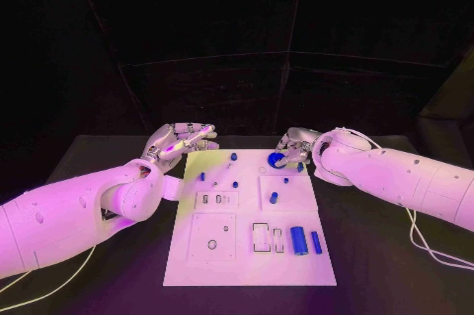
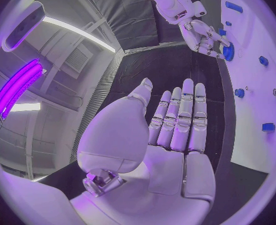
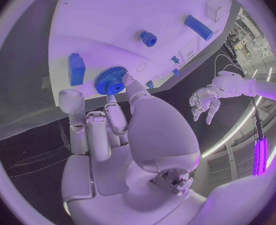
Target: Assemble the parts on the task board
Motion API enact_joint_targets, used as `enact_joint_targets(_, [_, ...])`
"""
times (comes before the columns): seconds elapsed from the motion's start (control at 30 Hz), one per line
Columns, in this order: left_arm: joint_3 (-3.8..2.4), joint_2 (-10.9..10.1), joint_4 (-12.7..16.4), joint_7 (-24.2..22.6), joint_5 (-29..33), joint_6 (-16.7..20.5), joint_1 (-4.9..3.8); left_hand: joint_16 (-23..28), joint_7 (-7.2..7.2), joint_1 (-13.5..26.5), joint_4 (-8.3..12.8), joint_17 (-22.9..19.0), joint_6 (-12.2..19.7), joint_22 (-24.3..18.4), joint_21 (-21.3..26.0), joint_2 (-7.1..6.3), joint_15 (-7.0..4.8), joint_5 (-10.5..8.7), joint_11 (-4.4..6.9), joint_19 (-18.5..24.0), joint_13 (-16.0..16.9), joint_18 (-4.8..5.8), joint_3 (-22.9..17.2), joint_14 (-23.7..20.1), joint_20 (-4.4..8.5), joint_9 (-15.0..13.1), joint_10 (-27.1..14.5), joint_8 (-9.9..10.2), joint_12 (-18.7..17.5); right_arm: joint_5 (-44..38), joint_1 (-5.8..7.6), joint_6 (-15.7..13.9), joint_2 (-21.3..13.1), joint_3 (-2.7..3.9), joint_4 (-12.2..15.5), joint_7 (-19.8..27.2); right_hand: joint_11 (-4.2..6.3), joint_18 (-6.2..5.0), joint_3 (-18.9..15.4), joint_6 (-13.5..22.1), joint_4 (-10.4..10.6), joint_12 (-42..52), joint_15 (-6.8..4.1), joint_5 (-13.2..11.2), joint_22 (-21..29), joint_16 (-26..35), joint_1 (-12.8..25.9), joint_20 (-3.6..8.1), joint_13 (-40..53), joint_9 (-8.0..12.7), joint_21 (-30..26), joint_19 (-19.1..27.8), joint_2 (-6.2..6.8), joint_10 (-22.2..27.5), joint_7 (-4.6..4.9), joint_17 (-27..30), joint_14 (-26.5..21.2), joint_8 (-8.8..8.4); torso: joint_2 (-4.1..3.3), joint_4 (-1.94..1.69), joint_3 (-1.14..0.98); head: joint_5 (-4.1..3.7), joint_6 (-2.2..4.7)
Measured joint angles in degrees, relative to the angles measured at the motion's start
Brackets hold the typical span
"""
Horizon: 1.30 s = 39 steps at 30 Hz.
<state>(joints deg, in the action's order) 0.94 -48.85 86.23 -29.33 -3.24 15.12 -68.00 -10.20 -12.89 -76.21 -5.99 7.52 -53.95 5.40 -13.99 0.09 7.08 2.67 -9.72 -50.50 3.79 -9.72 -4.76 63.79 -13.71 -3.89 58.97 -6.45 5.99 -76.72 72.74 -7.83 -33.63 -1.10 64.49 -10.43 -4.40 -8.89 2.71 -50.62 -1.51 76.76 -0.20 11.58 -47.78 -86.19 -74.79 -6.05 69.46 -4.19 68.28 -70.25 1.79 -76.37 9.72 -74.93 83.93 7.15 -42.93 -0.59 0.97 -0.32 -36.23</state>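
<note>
1. Black table (image 1: 109, 157) under purple light, with the white board (image 1: 247, 263) lying flat in the middle between the two arms.
2. Right hand (image 1: 294, 149) sits at the board's far right corner, thumb and fingertips at a blue gear (image 1: 275, 159); the wrist view shows the gear (image 3: 110, 80) lying on the board near its edge.
3. Left hand (image 1: 178, 141) hovers off the board's far left corner, fingers straight and side by side, palm bare, holding nothing.
4. Recessed spots on the board: a blue cylinder (image 1: 298, 240) and a blue bar (image 1: 316, 242) lie side by side near the right edge, next to a slotted pocket (image 1: 261, 236) whose contents I cannot make out.
5. Small blue pegs (image 1: 234, 155) stand at the far end of the board, another blue piece (image 1: 274, 198) on the raised square plate.
6. Square panel (image 1: 212, 238) at near left has an oval hole.
</note>
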Motion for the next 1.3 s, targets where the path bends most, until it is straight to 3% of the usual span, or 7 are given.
enact_joint_targets(0.33, [0.00, -0.1, -0.1, 0.0, -0.1, -0.1, 0.00, 0.0, 0.00, 0.0, 0.0, 0.0, 0.0, 0.0, 0.0, 0.00, 0.00, 0.00, 0.00, 0.0, 0.0, 0.00, 0.0, 0.0, 0.00, 0.0, 0.0, 0.0, 0.0, -0.4, 0.03, 0.1, 0.0, 0.02, -0.1, 0.1, 0.10, 0.00, 0.0, -0.8, 0.0, 1.1, 0.00, 0.3, -0.5, -0.3, -1.2, 0.03, 1.5, 0.0, 0.7, 0.0, -1.24, -0.9, -0.25, 0.0, 0.0, 0.81, 0.03, 0.05, -0.03, -0.01, -0.11])
enact_joint_targets(0.57, [0.00, -0.1, -0.1, 0.0, -0.1, -0.1, 0.00, 0.0, 0.00, 0.0, 0.0, 0.0, 0.0, 0.0, 0.0, 0.00, 0.00, 0.00, 0.00, 0.0, 0.0, 0.00, 0.0, 0.0, 0.00, 0.0, 0.0, 0.0, 0.0, -0.5, 0.01, -0.3, -0.2, -0.02, 0.2, 0.5, 1.02, 0.00, 2.5, -5.0, -0.8, 2.3, -0.09, -0.5, -1.1, -0.3, -2.6, 0.53, 3.4, -0.1, 1.1, -0.5, -2.59, -2.3, -1.04, 0.0, 0.1, 2.65, 0.03, 0.07, -0.03, -0.01, -0.10])
enact_joint_targets(0.63, [0.00, -0.1, -0.1, 0.0, -0.1, -0.1, 0.00, 0.1, 0.00, -0.2, 0.0, 0.0, 0.0, 0.0, 0.0, 0.19, 0.00, 0.00, 0.00, 0.0, 0.0, 0.00, 0.0, 0.0, 0.00, 0.0, 0.0, 0.0, 0.0, -0.6, -0.07, -0.9, -0.2, -0.05, 0.4, 0.8, 1.24, 0.07, 3.3, -5.7, -1.1, 2.3, -0.58, -0.3, -1.3, -0.5, -2.7, 0.56, 3.6, -0.1, 1.2, -0.6, -2.73, -2.5, -1.25, 0.0, 0.1, 2.99, 0.03, 0.07, -0.04, -0.01, -0.06])
enact_joint_targets(0.7, [0.00, -0.1, -0.1, 0.1, -0.1, -0.1, 0.00, 0.2, 0.00, -0.2, 0.2, 0.0, 0.0, 0.0, 0.0, 0.22, 0.00, 0.00, 0.00, 0.0, 0.0, 0.00, -0.2, 0.0, 0.00, 0.0, 0.0, 0.0, 0.0, -0.7, -0.11, -1.3, -0.2, -0.06, 0.6, 1.0, 1.33, 0.92, 3.7, -5.8, -1.2, 2.3, -0.65, -0.2, -1.4, -0.5, -2.8, 0.73, 3.7, -0.1, 1.2, -0.7, -2.82, -2.6, -1.19, 0.0, 0.0, 3.16, 0.03, 0.07, -0.05, -0.01, -0.04])
enact_joint_targets(1.1, [0.00, -0.1, -0.1, 0.1, -0.2, -0.2, 0.00, 0.2, 0.00, -0.2, 0.2, 0.0, 0.0, -0.1, 0.0, 0.22, 0.00, 0.00, 0.00, 0.0, 0.0, 0.00, -0.2, 0.0, 0.00, 0.0, 0.0, 0.0, 0.0, -1.3, -0.12, -5.0, -0.4, -0.06, 1.9, 2.5, 1.33, 0.91, 4.8, -5.8, -1.7, 2.3, -0.65, -0.2, -2.1, -0.7, -3.1, 0.93, 4.0, -0.1, 1.7, -0.9, -3.27, -2.6, -1.16, 0.0, 0.0, 3.16, 0.02, 0.04, -0.05, -0.05, -0.01])
enact_joint_targets(1.3, [0.00, -0.1, -0.1, 0.2, -0.2, -0.3, 0.00, 0.2, 0.00, -0.2, 0.2, 0.0, 0.0, -0.1, 0.0, 0.22, 0.00, 0.00, 0.00, 0.0, 0.0, 0.00, -0.2, 0.0, 0.00, 0.0, 0.0, 0.0, 0.0, -2.2, -0.13, -7.6, -0.8, -0.06, 5.0, 3.0, 1.53, 0.90, 5.6, -6.0, -1.9, 2.6, -0.64, 0.6, -2.6, -0.8, -3.1, 1.13, 4.3, 0.1, 2.0, -1.1, -3.30, -2.8, -1.04, 0.0, 0.0, 2.81, 0.03, 0.04, -0.07, 0.13, -0.03])
